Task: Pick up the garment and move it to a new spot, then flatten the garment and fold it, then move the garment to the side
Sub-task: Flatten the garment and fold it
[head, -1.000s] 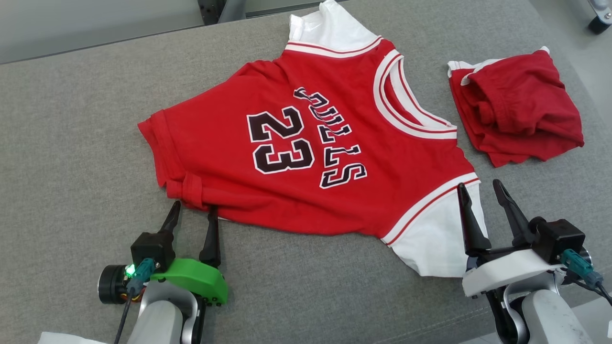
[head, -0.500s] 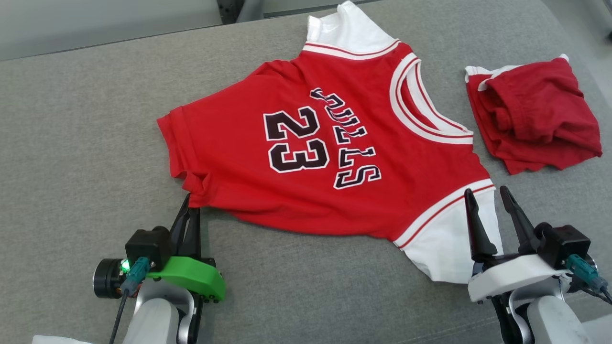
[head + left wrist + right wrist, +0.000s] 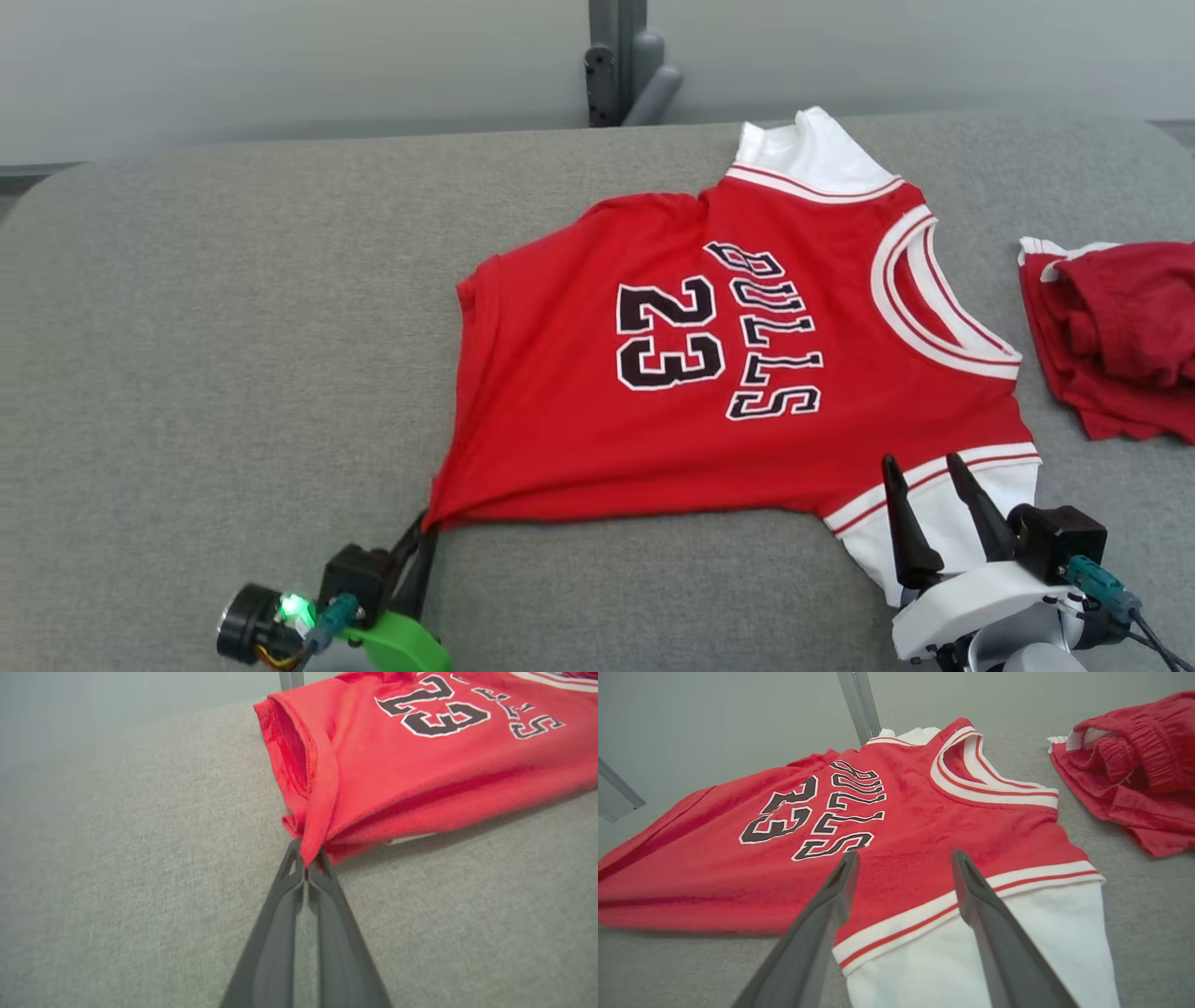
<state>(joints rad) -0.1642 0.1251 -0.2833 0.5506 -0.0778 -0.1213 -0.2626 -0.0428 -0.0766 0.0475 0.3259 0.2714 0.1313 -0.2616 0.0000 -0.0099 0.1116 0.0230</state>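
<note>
Grey upholstered surface (image 3: pixel 215 373) lies bare across its left half, leaving ample room to relocate. Left gripper (image 3: pixel 422 534), spread a second ago, now pinches the hem corner of the red Bulls jersey (image 3: pixel 728 373), which lies face-up at centre-right. Judgement: pick-up is half secured. Right gripper (image 3: pixel 920 459) stays spread over the white sleeve (image 3: pixel 1064 933). Red shorts (image 3: pixel 1120 336) crowd the right edge.

Soft even light; left wrist view slightly blurred.

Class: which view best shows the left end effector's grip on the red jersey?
Left wrist view: the left end effector pinches the red jersey's corner close up. Head view shows this small and distant; right wrist view gives the jersey's front.
</note>
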